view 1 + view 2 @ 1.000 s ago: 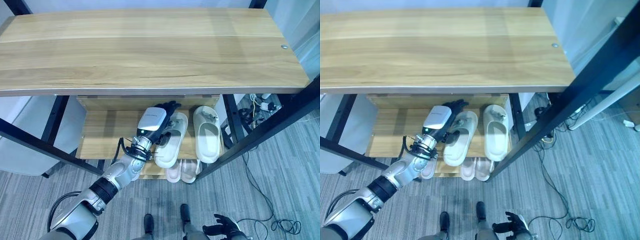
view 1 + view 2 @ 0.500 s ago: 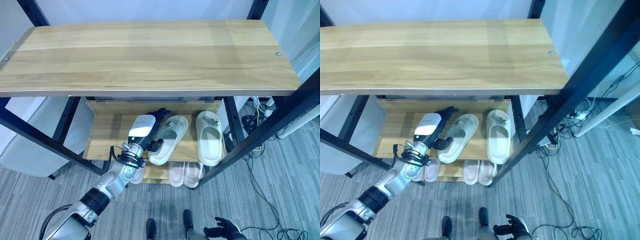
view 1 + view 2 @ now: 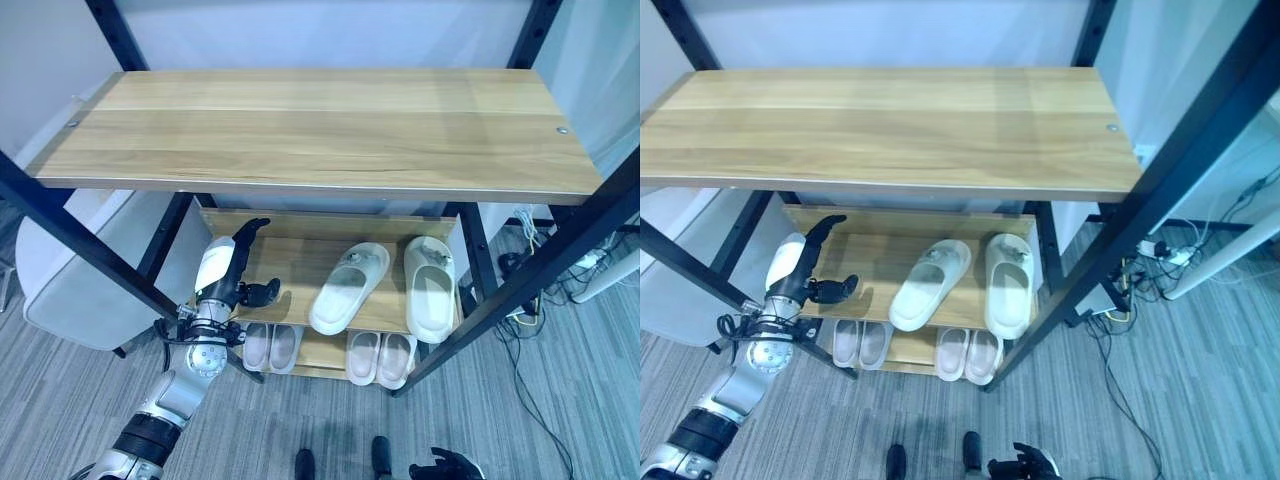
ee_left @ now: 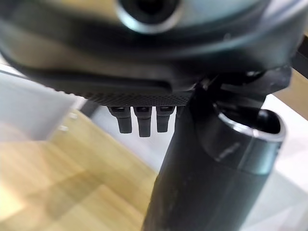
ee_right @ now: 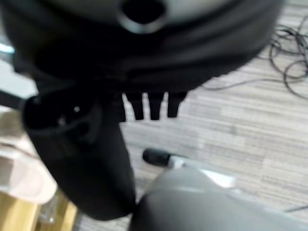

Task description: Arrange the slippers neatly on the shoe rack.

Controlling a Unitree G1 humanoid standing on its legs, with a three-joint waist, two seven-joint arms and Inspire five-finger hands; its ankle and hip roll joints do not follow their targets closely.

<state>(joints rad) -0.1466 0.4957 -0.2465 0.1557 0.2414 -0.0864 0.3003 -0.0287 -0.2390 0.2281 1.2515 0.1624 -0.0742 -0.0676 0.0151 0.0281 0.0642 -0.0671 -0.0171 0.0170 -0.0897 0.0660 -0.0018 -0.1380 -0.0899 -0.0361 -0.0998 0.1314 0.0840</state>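
Note:
Two cream slippers lie on the middle shelf of the shoe rack. One slipper lies slanted, its toe pointing to the back right. The other slipper lies straight beside it at the shelf's right end. My left hand hangs open at the shelf's left end, well clear of both, fingers straight and holding nothing. In its wrist view the left hand's fingers point at the wooden shelf. My right hand is low by the floor with relaxed fingers.
Two pairs of pinkish slippers sit on the bottom shelf. A wide wooden top shelf overhangs the rack. Black frame posts cross at both sides. Cables lie on the grey floor at the right.
My left hand moved away from the slanted slipper and drew back left to the shelf's left end. The camera pulled back and shifted, showing the bottom shelf.

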